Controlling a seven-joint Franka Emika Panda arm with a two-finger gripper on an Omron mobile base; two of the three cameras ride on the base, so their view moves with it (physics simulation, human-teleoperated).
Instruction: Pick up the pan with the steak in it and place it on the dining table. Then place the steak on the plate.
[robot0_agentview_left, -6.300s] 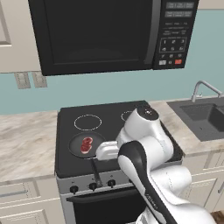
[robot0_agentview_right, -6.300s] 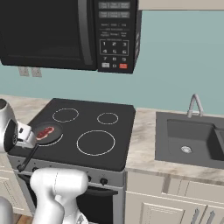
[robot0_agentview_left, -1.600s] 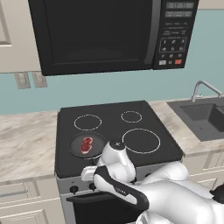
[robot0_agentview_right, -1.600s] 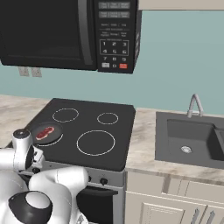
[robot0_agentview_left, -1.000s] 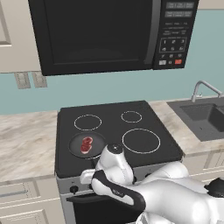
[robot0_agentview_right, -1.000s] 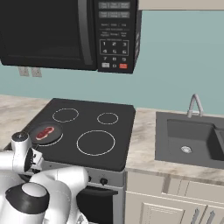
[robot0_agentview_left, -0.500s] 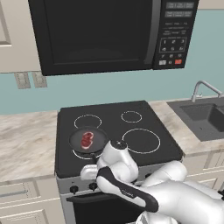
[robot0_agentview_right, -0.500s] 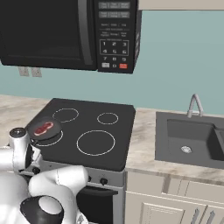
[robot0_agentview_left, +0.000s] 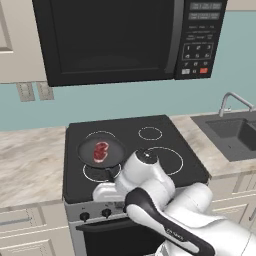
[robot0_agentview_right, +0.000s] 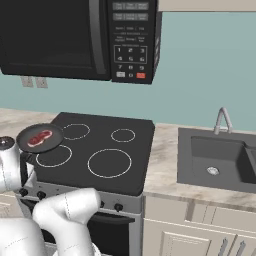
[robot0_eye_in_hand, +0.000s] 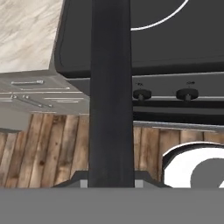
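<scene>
The black pan (robot0_agentview_left: 101, 151) hangs level a little above the stove's front left burner, with the red steak (robot0_agentview_left: 100, 151) lying in its middle. In the right base view the pan (robot0_agentview_right: 40, 137) and steak (robot0_agentview_right: 39, 137) sit at the far left, beside my white arm. In the hand view the pan's long black handle (robot0_eye_in_hand: 111, 87) runs straight up from my gripper (robot0_eye_in_hand: 111, 183), which is shut on it. In the left base view my white hand shows left of the arm's joint. The dining table and the plate are out of view.
The black stove (robot0_agentview_left: 165, 140) has ring burners and front knobs (robot0_eye_in_hand: 142, 94). A black microwave (robot0_agentview_left: 110, 35) hangs low over it. Marble counter (robot0_agentview_left: 30, 155) lies to the left, a sink (robot0_agentview_left: 235, 135) with a faucet to the right. Wooden floor (robot0_eye_in_hand: 48, 144) is below.
The pan with the steak has risen off the front left burner and shifted slightly back. The gripper finished closing on the handle about a second ago and has held since.
</scene>
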